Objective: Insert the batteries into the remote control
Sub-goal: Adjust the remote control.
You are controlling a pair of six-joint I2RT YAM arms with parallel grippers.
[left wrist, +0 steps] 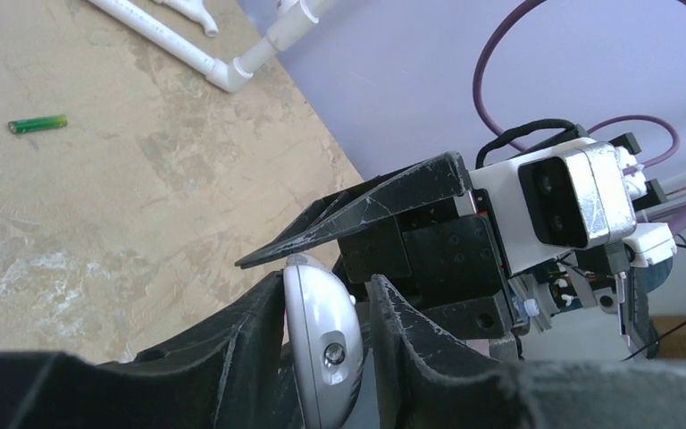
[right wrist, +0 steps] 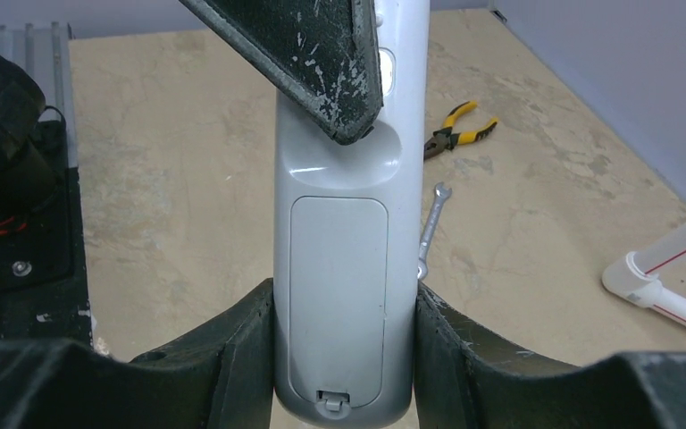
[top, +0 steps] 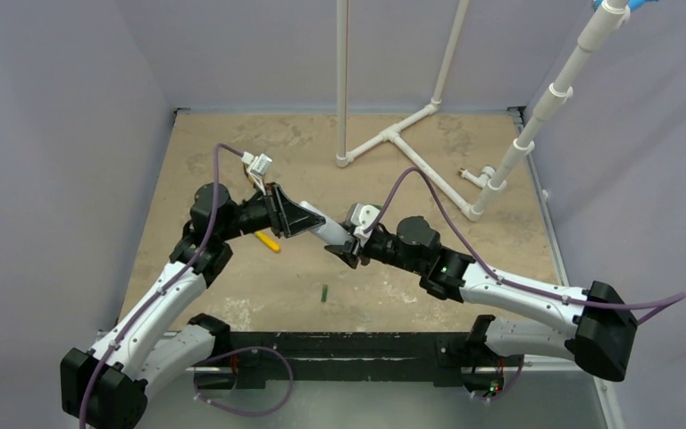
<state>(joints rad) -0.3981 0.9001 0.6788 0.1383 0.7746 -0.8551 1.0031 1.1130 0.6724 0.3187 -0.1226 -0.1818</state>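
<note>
- Right tool: jaws closed on both sides of the one remote control, held above the worktop, its battery cover shut.
- Left tool: slightly parted round the remote's other end, one finger touching and a sliver of gap at the other.
- One green battery lies alone on the worktop near the bases.
- One pliers, one wrench.
- Mottled tan worktop, white pipes, lilac walls.

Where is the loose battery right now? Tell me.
In the top external view the battery lies alone on the table, near its front edge and about centred, on the near side of the raised remote control.
</note>
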